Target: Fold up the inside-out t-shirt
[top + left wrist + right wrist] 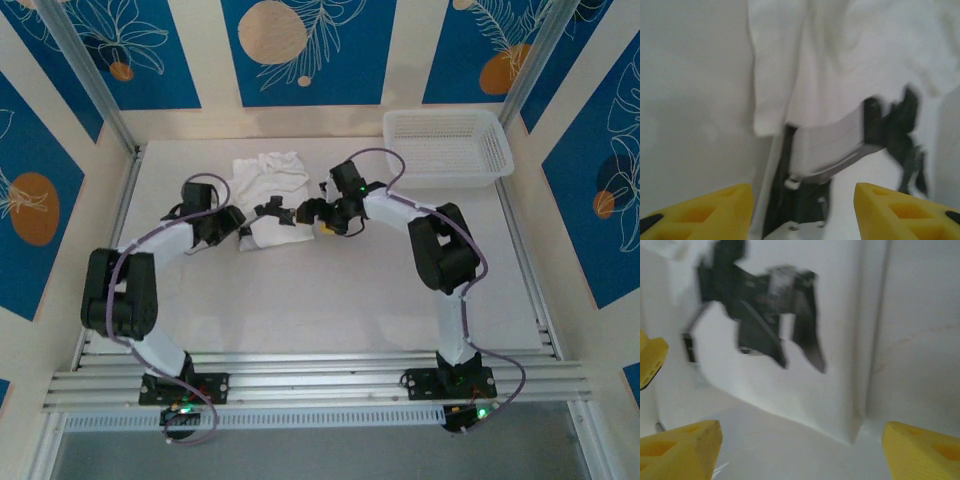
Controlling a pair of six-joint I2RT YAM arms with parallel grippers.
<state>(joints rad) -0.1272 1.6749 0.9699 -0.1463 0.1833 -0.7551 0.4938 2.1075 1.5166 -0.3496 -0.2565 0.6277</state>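
Lying crumpled toward the back of the counter (300, 300), the white t-shirt (270, 180) is sitting between the arms. The left claw (802, 200) and right claw (801, 432) are facing each other across its near edge, both spreading wide and gripping nothing.

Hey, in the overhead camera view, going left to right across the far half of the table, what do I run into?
First the left end effector → right end effector, both over the crumpled white cloth t-shirt → white plastic mesh basket.

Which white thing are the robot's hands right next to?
The crumpled t-shirt; the left gripper and right gripper hang over it. The mesh basket sits apart, far right.
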